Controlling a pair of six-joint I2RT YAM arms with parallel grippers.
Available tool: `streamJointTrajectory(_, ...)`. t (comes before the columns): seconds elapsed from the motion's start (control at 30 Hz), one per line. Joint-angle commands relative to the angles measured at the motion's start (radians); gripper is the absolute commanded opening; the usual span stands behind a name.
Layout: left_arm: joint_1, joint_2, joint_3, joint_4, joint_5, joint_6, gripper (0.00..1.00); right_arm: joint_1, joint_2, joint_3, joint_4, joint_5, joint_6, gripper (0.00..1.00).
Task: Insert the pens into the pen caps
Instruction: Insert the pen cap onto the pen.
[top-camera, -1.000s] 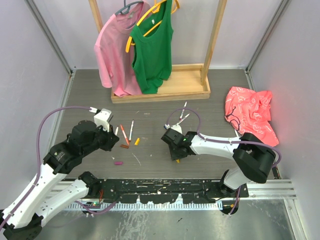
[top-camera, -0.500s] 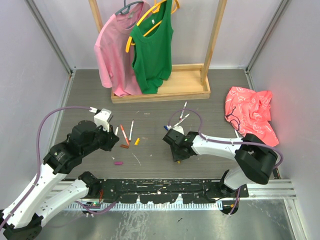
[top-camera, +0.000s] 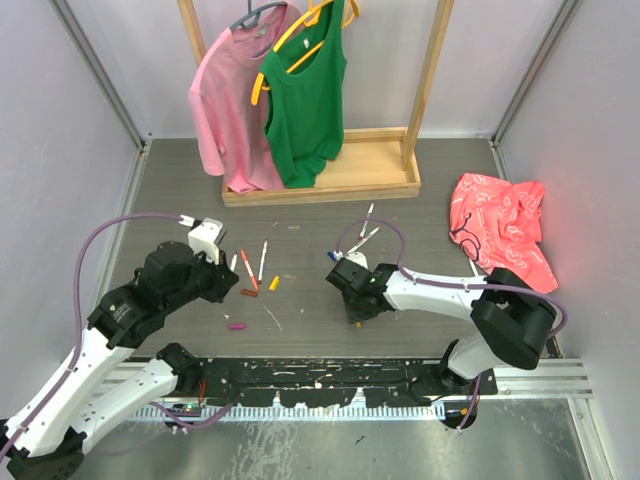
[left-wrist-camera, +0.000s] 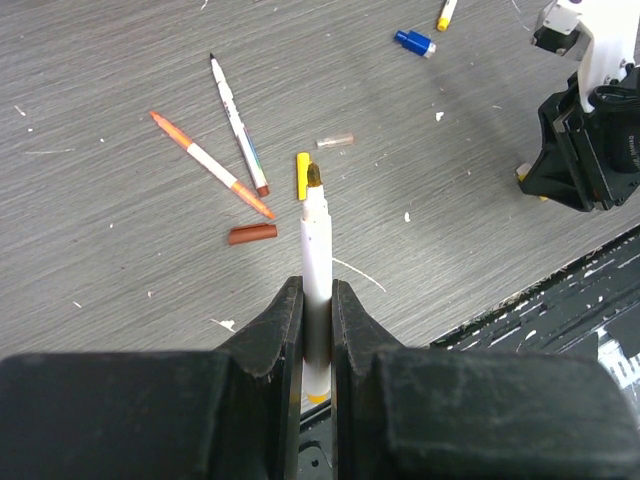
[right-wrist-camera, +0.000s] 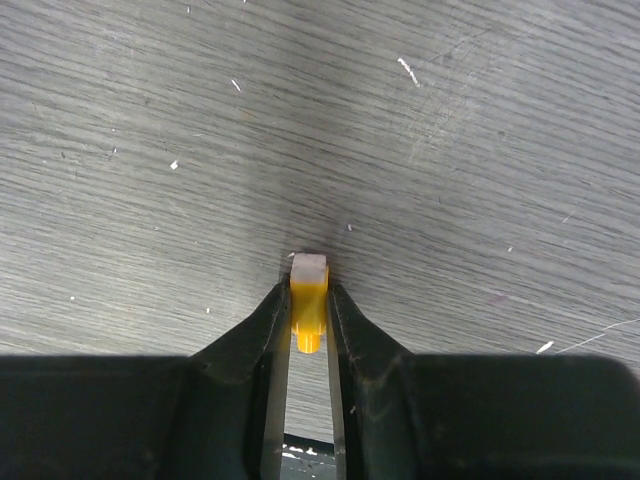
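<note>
Left wrist view: left gripper (left-wrist-camera: 317, 300) is clamped on a white pen (left-wrist-camera: 316, 235), olive tip pointing forward, held above the table (left-wrist-camera: 480, 240). In this view its tip sits just beside the yellow cap (left-wrist-camera: 302, 175). Brown cap (left-wrist-camera: 252, 234) lies near the yellow cap on the camera side, and the orange pen (left-wrist-camera: 210, 165) lies just beside that. Blue cap (left-wrist-camera: 414, 43) is well apart from the yellow cap, on the far side.

Right gripper (right-wrist-camera: 308, 287) is pinched shut on a small orange piece (right-wrist-camera: 309, 310) with a white end, probably a cap, though the view is too tight to be sure.

Step looks like mating, with a pen in one gripper and a cap in the other. The next move calls for bringing the arms together, lining the tip up with the cap mouth, then pushing straight in.

Caps are the only containers, and the loose ones hold no pens.
</note>
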Motion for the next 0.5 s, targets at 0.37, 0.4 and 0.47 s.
streamJointTrajectory(0.37, -0.004, -0.023, 0.003, 0.094, 0.053, -0.037, 0.00, -0.005, -0.296, 0.008, 0.038, 0.340, -0.007, 0.00)
streamJointTrajectory(0.4, -0.004, -0.023, 0.006, 0.089, 0.052, -0.038, 0.00, -0.004, -0.322, 0.003, 0.059, 0.352, -0.005, 0.00)
streamJointTrajectory(0.47, -0.003, -0.020, 0.015, 0.074, 0.037, -0.042, 0.00, -0.004, -0.379, -0.014, 0.111, 0.363, -0.009, 0.00)
